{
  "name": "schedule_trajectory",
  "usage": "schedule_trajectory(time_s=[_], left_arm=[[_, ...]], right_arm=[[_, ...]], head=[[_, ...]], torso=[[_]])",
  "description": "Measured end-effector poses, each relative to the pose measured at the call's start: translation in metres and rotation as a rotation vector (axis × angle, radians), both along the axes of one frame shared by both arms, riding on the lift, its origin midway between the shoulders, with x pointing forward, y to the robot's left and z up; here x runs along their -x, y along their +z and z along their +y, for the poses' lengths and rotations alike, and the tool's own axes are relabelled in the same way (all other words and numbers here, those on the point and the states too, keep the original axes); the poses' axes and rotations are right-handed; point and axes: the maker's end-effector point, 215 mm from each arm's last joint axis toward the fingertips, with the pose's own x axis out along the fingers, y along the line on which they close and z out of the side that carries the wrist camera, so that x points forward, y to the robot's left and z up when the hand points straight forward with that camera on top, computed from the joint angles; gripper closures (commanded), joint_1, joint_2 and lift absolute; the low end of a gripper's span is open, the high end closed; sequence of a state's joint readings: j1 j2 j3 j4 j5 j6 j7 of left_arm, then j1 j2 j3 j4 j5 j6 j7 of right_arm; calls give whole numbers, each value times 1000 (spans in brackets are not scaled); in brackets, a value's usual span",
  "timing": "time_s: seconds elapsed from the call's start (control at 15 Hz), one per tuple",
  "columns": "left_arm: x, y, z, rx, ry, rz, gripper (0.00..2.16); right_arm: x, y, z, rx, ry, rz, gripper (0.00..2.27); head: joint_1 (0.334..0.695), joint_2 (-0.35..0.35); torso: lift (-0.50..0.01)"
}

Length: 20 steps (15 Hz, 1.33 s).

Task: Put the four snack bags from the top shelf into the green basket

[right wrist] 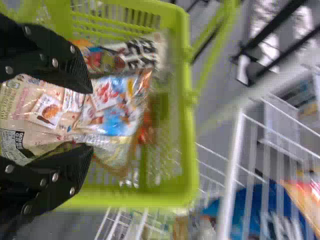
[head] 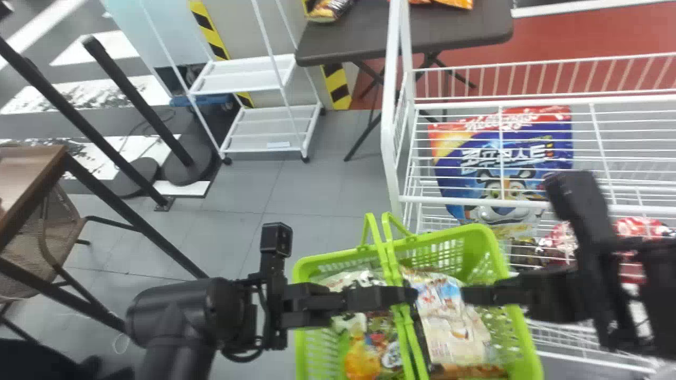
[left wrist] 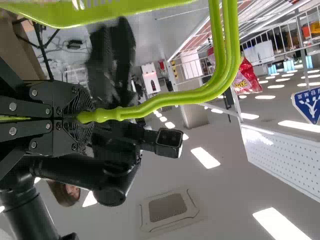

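Loading appears advanced: bags (head: 454, 338) lie in the basket (right wrist: 189, 150), remainder indeterminable; left gripper (left wrist: 82, 117) pinches the handles (left wrist: 170, 101), right gripper (right wrist: 92, 118) spread.

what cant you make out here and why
- Count of snack bags in the green basket: handles cross them, head view's bottom edge cuts them off
- Red packs on the rack: partly behind the right arm, head view
- Whether the right end effector touches the pale bag: blurred, right wrist view
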<state>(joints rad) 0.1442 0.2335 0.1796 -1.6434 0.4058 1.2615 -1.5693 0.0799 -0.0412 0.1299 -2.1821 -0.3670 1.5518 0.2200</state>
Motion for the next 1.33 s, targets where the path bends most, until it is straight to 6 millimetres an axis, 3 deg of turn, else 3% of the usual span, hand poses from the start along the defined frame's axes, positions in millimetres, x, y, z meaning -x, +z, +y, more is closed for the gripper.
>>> schedule_trajectory(time_s=[0.07, 0.13, 0.33, 0.47, 0.67, 0.87, 1.2, 1.27, 1.33], left_arm=[[0, -1, 1, -1, 3, 1, 2148], [-1, -1, 3, -3, 6, 2, 2148], [-2, -4, 9, -10, 15, 7, 2148], [-2, -6, 12, -14, 19, 9, 2148], [-1, -9, 16, -18, 27, 19, 2148], [-2, -11, 19, -20, 32, 21, 2148], [-2, -16, 21, -20, 42, 23, 2148], [-2, -17, 22, -21, 46, 24, 2148], [-3, -18, 23, -21, 48, 24, 2148]], right_arm=[[-19, 14, -28, -22, -74, -39, 36], [-41, 26, -57, -29, -151, -90, 39], [-132, 70, -173, 56, -424, -348, 43], [-176, 79, -243, 142, -556, -449, 46], [-220, 80, -307, 213, -671, -533, 49], [-260, 83, -343, 296, -726, -625, 53], [-305, 64, -363, 460, -737, -606, 70], [-312, 58, -364, 483, -725, -588, 208], [-317, 53, -363, 495, -715, -575, 495]], head=[[695, 152], [695, 68], [695, -67], [695, -174], [695, -229], [695, -264], [695, -273], [695, -269], [695, -267]], torso=[[0], [0], [0], [0], [0], [0], [0], [0], [0]])
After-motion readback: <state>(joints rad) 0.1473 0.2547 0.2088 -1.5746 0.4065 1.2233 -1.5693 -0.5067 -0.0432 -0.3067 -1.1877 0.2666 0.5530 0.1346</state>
